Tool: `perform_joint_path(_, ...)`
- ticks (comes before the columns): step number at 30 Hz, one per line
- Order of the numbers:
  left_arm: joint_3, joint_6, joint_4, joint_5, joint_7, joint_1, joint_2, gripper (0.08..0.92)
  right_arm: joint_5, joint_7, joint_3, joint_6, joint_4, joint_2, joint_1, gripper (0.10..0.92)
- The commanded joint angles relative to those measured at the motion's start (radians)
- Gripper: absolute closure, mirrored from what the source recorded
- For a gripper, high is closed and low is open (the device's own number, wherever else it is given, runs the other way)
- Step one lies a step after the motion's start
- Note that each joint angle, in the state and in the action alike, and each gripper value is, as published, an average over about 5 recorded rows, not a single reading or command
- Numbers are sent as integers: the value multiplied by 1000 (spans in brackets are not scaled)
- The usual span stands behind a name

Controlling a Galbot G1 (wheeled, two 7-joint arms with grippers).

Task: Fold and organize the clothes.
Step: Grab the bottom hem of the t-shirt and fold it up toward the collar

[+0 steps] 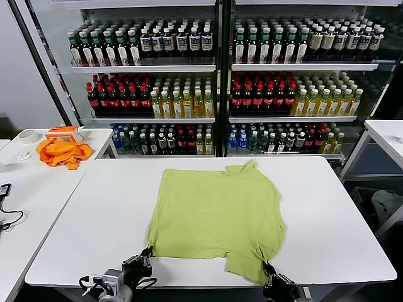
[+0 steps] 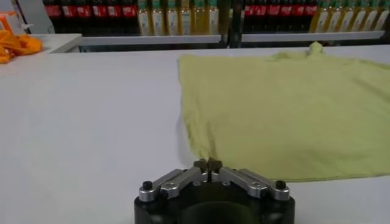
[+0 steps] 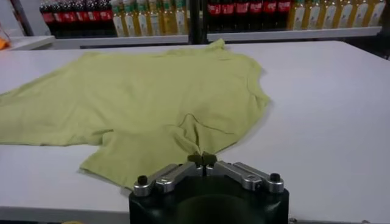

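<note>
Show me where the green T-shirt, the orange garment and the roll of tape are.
green T-shirt (image 1: 214, 211), head view, middle of the flat body.
orange garment (image 1: 60, 151), head view, centre of the crumpled heap.
roll of tape (image 1: 28, 136), head view, its outer rim.

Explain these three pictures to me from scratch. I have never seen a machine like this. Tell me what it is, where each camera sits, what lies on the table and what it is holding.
This is a two-armed robot. One picture looks down from its head; the others come from cameras on each wrist. On the white table lies a lime T-shirt, spread flat. The left gripper is closing on the shirt's near hem corner, seen close up from the left wrist. The right gripper is shut on the sleeve nearest the robot. Shelves of bottled drinks stand behind, and an orange garment lies on a side table.
</note>
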Motion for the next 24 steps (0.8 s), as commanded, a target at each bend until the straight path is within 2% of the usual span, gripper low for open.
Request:
perform_joint_path(1, -20, 5, -92, -12, -3, 54, 36, 916, -1, -23, 38, 12, 64, -12, -45, 920)
perform_joint_path(18, -79, -1, -288, 5, -48, 324, 117, 915, -21, -28, 102, -6, 230, -30, -261, 920)
perform_joint_path(21, -77, -6, -304, 0, -55, 301, 121, 915, -12, -26, 100, -14, 229, -27, -212, 920)
perform_joint_path(24, -70, -25, -253, -34, -48, 198, 124, 915, 14, -18, 103, -37, 195, -26, -122, 920)
